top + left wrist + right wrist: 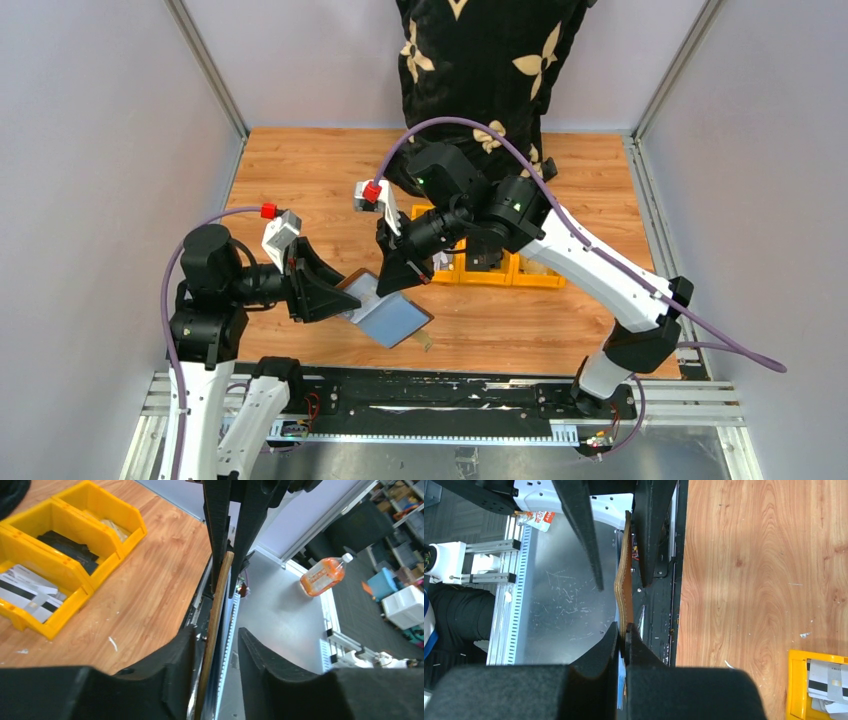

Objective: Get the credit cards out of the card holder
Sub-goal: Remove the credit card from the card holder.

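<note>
We see our left hand (343, 300) open, its fingers loosely straddling one edge of the brown card holder (395, 318). The holder is unfolded and held above the front of the bench (600, 170). Our right hand (397, 288) pinches the opposite edge.

Arms: two, left arm (205, 300) and right arm (590, 265)
Tools: two, left tool (350, 300) and right tool (385, 288), one per arm
Holder (395, 318): just one, brown
Bins (70, 572): three yellow ones side by side in the left wrist view
Cards (25, 592): at least two striped ones piled in the end bin, they overlap so no exact number from me
Cables (450, 120): two purple, one on each arm
Red caps (268, 210): two, one by each wrist
Bottle (324, 575): one, orange with a white cap
Tabletop (300, 170): one, wood
</note>
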Controlling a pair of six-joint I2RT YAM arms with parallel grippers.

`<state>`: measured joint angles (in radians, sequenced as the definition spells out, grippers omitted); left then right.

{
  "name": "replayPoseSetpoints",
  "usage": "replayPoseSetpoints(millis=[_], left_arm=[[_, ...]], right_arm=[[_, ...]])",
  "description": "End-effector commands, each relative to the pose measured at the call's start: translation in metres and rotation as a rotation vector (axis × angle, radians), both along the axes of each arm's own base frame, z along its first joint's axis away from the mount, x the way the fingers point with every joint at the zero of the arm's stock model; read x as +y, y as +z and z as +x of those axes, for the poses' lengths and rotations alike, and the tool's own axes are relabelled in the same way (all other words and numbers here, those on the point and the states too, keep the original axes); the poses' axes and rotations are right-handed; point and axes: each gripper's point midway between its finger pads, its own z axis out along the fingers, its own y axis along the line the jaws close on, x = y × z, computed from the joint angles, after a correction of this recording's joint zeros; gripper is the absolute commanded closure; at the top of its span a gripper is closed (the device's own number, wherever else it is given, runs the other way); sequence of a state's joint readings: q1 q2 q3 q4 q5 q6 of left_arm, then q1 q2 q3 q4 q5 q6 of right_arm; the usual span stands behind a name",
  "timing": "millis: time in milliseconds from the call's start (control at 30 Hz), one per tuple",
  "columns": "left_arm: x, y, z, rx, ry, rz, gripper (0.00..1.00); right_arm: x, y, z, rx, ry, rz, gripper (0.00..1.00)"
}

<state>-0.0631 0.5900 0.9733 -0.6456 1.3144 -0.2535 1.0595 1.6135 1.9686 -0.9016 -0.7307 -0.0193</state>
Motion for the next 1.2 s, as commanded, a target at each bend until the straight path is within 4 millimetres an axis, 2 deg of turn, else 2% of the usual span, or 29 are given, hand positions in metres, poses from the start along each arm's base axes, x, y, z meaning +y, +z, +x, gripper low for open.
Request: replayPoseSetpoints(millis=[0,100,167,200,333,400,467,600,667,700,733,767,800,833,900,933,967,1000,1067,1167], left_arm=[[-0.001,0.000,0.000,0.008,-0.029,-0.004,0.63],[-0.001,-0.002,-0.002,0.013,-0.038,-0.006,0.75],[-0.002,-0.005,-0.004,0.028,-0.053,-0.011,0.78],[-0.002,-0.006,-0.006,0.036,-0.063,-0.014,0.77],[-0.002,-0.008,-0.006,0.054,-0.073,-0.017,0.62],[-0.002,-0.008,-0.006,0.060,-0.074,-0.018,0.61],[-0.002,-0.007,-0.006,0.060,-0.081,-0.019,0.68],[-0.002,-0.003,-0.003,0.041,-0.075,-0.015,0.93],[-0.002,-0.003,-0.001,0.032,-0.061,-0.010,1.00],[-0.002,-0.002,0.002,0.023,-0.044,-0.003,1.00],[-0.001,-0.003,0.004,0.022,-0.034,0.000,1.00],[-0.001,-0.002,0.008,0.016,-0.012,0.007,1.00],[0.000,-0.002,0.014,0.015,0.017,0.016,1.00],[0.001,-0.001,0.020,0.007,0.055,0.027,1.00],[0.005,0.002,0.037,-0.002,0.150,0.046,1.00],[0.006,0.006,0.044,-0.004,0.187,0.039,1.00],[0.007,0.010,0.050,0.000,0.219,0.024,1.00],[0.007,0.015,0.055,0.000,0.244,0.003,1.00],[0.009,0.025,0.063,0.005,0.302,-0.045,1.00],[0.011,0.037,0.069,-0.006,0.364,-0.113,1.00]], right_arm=[[-0.008,-0.002,-0.006,-0.027,0.036,-0.043,1.00],[-0.006,0.000,-0.007,-0.030,0.050,-0.035,1.00],[-0.004,0.002,-0.008,-0.032,0.062,-0.028,1.00],[-0.002,0.006,-0.008,-0.037,0.068,-0.020,1.00],[0.002,0.008,-0.009,-0.043,0.087,-0.029,1.00],[0.003,0.006,-0.009,-0.041,0.092,-0.040,1.00],[0.004,0.004,-0.009,-0.042,0.095,-0.047,1.00],[0.003,0.002,-0.007,-0.049,0.087,-0.055,1.00],[0.003,0.003,-0.006,-0.053,0.076,-0.053,0.99],[0.005,0.005,-0.001,-0.067,0.048,-0.047,0.89],[0.005,0.008,0.003,-0.072,0.019,-0.041,0.84],[0.005,0.009,0.013,-0.088,-0.034,-0.036,0.72],[0.005,0.019,0.019,-0.092,-0.079,-0.003,0.68],[0.002,0.023,0.035,-0.087,-0.172,0.007,0.62],[0.000,0.050,0.062,-0.069,-0.352,0.123,0.56],[-0.012,0.067,0.067,-0.040,-0.443,0.192,0.54],[-0.011,0.068,0.076,-0.027,-0.505,0.245,0.51],[-0.016,0.080,0.077,-0.033,-0.539,0.333,0.48],[-0.027,0.097,0.064,0.042,-0.555,0.481,0.43],[-0.023,0.090,0.044,0.189,-0.487,0.541,0.42]])
